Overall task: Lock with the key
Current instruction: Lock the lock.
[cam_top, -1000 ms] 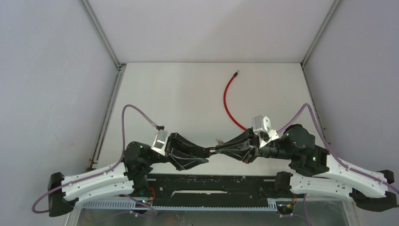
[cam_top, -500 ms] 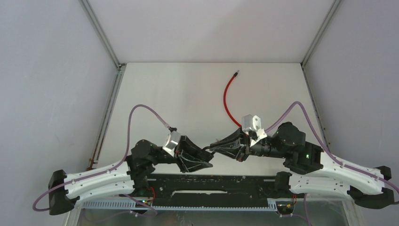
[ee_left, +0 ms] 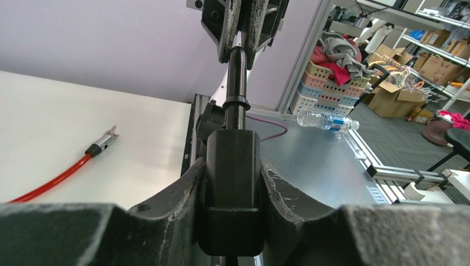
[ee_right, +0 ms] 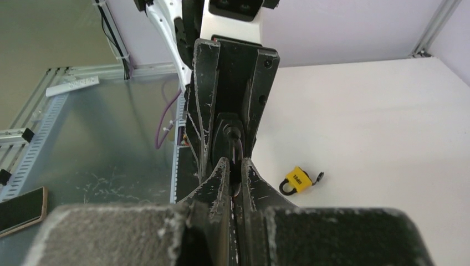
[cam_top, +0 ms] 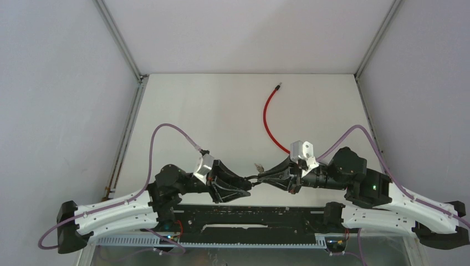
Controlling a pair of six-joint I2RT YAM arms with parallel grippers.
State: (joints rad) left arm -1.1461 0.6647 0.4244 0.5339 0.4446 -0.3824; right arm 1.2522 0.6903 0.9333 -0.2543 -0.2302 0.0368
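Both reach inward, held high; left tool (cam_top: 245,183) seemingly touches right tool (cam_top: 260,177).

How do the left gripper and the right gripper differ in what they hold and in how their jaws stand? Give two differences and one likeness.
Jaws: the left gripper has its jaws set well apart; the right gripper has its jaws almost together.
Hold: the left gripper clamps a wide black block; the right gripper pinches the far end of the thin black rod sticking out of that block.
Shared: they face each other tip to tip, each gripping one end of the same joined piece.

Red cable (ee_left: 55,178) cut off leftward
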